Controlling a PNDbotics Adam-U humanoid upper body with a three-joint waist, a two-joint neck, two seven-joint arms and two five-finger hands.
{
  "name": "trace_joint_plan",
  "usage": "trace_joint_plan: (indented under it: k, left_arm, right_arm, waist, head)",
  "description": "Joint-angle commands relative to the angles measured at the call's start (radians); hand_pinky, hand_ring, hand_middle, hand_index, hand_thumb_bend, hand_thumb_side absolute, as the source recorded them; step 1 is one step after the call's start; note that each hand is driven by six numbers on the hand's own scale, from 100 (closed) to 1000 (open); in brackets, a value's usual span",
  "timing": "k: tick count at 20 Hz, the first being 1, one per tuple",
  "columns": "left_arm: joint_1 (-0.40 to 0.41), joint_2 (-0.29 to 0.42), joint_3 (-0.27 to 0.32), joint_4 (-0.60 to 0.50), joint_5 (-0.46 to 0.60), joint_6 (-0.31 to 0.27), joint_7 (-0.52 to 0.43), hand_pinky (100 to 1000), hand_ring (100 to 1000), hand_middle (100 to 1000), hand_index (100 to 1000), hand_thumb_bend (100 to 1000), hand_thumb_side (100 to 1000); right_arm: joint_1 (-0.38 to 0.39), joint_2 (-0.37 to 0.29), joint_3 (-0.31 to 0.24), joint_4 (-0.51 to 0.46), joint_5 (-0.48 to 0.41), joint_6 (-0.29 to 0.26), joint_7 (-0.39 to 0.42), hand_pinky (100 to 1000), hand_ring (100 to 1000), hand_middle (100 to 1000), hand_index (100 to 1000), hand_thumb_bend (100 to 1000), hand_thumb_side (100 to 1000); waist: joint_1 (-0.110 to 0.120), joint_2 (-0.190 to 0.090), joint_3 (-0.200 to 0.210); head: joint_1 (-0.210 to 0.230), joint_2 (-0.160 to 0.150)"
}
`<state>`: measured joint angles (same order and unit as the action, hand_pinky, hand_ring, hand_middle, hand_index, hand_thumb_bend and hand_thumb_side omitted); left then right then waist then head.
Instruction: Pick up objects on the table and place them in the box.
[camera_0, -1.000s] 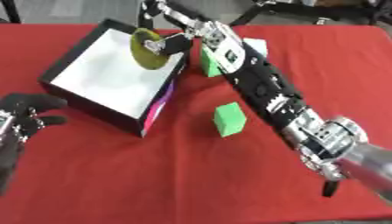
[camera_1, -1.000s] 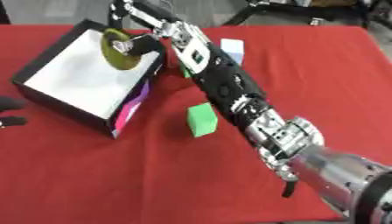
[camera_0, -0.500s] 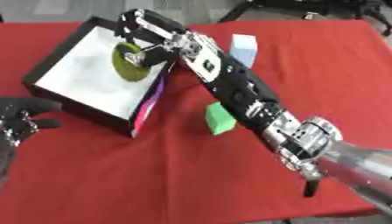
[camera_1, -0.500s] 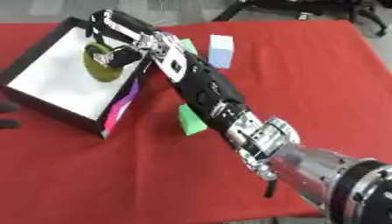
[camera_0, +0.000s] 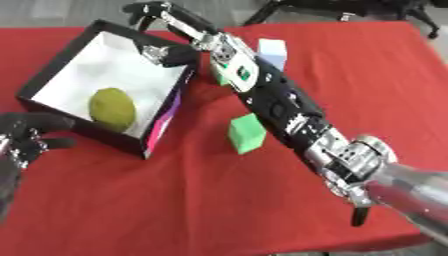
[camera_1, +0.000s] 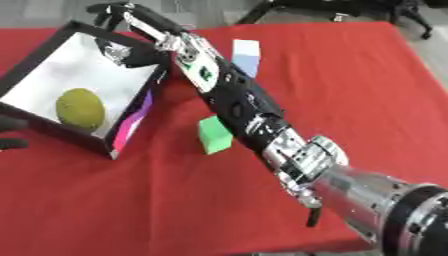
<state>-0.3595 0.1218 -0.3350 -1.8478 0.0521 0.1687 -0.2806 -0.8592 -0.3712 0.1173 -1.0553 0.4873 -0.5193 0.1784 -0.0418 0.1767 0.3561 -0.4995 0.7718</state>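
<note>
Released since the earlier frame, the yellow-green ball (camera_0: 112, 107) now lies inside the box (camera_0: 52, 70); the right hand (camera_0: 166, 22), fingers apart and empty, hovers over its far rim. Green cube (camera_0: 248, 133) waits on the counter (camera_0: 175, 200).

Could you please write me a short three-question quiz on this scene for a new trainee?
1. True or false: the yellow-green round object lies inside the box.
2. Which hand reaches over the box's far corner? A) the left hand B) the right hand
3. Fill in: the cube standing on the red cloth just right of the box is ____ in colour.

Key:
1. True; it rests on the box's white floor, apart from both hands.
2. B; the right hand is open above the far corner, while the left hand rests near the left edge by the box's near side.
3. Green.
</note>
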Motion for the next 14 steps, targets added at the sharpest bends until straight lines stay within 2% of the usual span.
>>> trace_joint_plan:
  k: [1, 4, 7, 9, 10, 14]
  left_arm:
    - [0.003, 0.011, 0.017, -0.007, -0.007, -0.003, 0.013, 742, 809, 653, 709, 100, 896]
    - [0.024, 0.018, 0.028, -0.003, -0.012, -0.005, 0.025, 742, 809, 654, 708, 100, 898]
    - [0.04, 0.024, 0.036, 0.0, -0.016, -0.007, 0.034, 742, 809, 654, 709, 100, 900]
    - [0.049, 0.028, 0.041, 0.003, -0.019, -0.008, 0.038, 742, 810, 654, 709, 100, 902]
    - [0.053, 0.03, 0.043, 0.005, -0.021, -0.008, 0.04, 742, 810, 655, 709, 100, 903]
    - [0.06, 0.035, 0.05, 0.005, -0.025, -0.01, 0.047, 742, 811, 655, 709, 100, 902]
  right_arm:
    - [-0.009, -0.079, -0.01, -0.056, -0.045, -0.001, 0.03, 971, 748, 774, 945, 100, 331]
    - [0.008, -0.135, -0.028, -0.068, -0.065, 0.006, 0.045, 981, 777, 805, 958, 100, 278]
    - [0.031, -0.187, -0.051, -0.058, -0.085, 0.013, 0.057, 986, 790, 814, 960, 100, 273]
    - [0.049, -0.215, -0.068, -0.042, -0.101, 0.016, 0.064, 993, 806, 824, 960, 100, 281]
    - [0.057, -0.226, -0.077, -0.03, -0.106, 0.018, 0.066, 998, 813, 829, 960, 100, 321]
    - [0.079, -0.25, -0.099, 0.035, -0.096, 0.008, 0.094, 1000, 858, 866, 968, 100, 377]
  waist:
    - [0.007, -0.026, -0.015]
    - [0.01, -0.036, -0.046]
    - [0.012, -0.044, -0.07]
    - [0.013, -0.047, -0.083]
    - [0.013, -0.048, -0.089]
    - [0.015, -0.049, -0.097]
  head:
    - [0.017, -0.002]
    - [0.036, -0.002]
    - [0.052, -0.002]
    - [0.06, -0.002]
    - [0.062, -0.002]
    - [0.063, -0.002]
